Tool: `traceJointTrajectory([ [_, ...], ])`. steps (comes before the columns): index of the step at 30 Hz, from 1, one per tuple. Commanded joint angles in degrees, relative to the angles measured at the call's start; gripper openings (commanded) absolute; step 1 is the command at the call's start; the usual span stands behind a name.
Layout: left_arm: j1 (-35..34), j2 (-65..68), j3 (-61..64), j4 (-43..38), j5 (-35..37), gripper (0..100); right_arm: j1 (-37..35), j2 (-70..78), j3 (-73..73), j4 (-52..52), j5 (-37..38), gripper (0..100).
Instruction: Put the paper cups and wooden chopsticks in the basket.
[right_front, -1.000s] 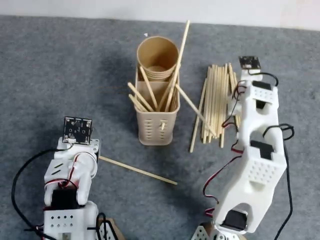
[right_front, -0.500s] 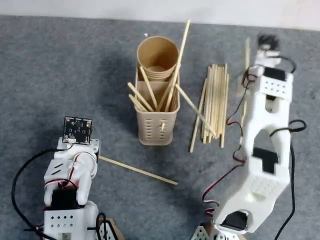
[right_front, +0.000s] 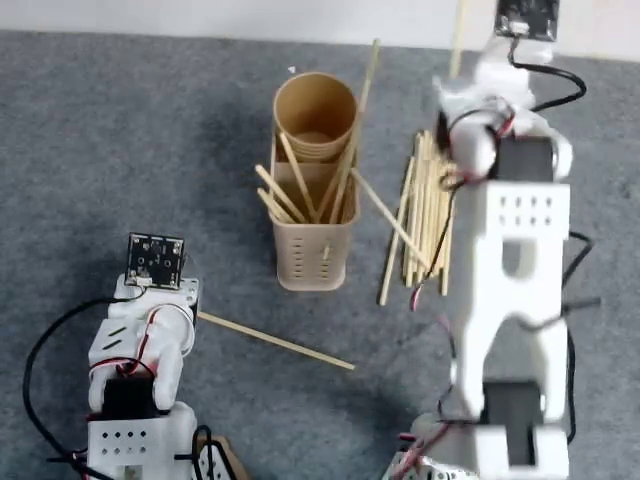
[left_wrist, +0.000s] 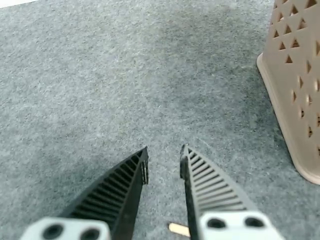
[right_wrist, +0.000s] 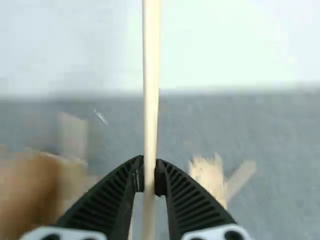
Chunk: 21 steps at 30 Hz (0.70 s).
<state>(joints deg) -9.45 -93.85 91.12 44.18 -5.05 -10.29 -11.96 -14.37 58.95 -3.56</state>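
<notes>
A: How is the handling judged?

B: The basket (right_front: 313, 255), with paper cups (right_front: 315, 110) nested in it, stands off to the side of the right gripper (right_wrist: 148, 168), toward the left arm. That gripper is clamped on one upright chopstick (right_wrist: 151, 60), taken low on its length. The stick is judged light, stiff and smooth, and liable to swing.

A: And room?

B: Open carpet (right_front: 120, 130) is left around the basket. The chopstick pile (right_front: 430, 210) lies just below the right gripper. The left gripper (left_wrist: 164, 150) is slightly parted and empty, with a loose stick (right_front: 275, 340) just beside it.
</notes>
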Motion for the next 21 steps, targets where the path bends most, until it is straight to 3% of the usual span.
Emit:
traceJointTrajectory([
  [1,0.48,-0.4,-0.31,-1.23,-0.62,14,-5.49,-11.03,3.38,-7.16,-1.85,0.7],
  [6,0.48,-0.4,-0.31,-1.23,-0.62,14,-12.09,-22.11,22.2,-20.97,-2.02,0.7],
  [13,0.48,-0.4,-0.31,-1.23,-0.62,14,-21.05,-33.27,55.08,-49.36,-1.76,0.5],
  [21,0.48,-0.48,0.22,-1.32,-0.62,14,-23.6,-33.89,64.22,-58.15,2.02,1.2],
])
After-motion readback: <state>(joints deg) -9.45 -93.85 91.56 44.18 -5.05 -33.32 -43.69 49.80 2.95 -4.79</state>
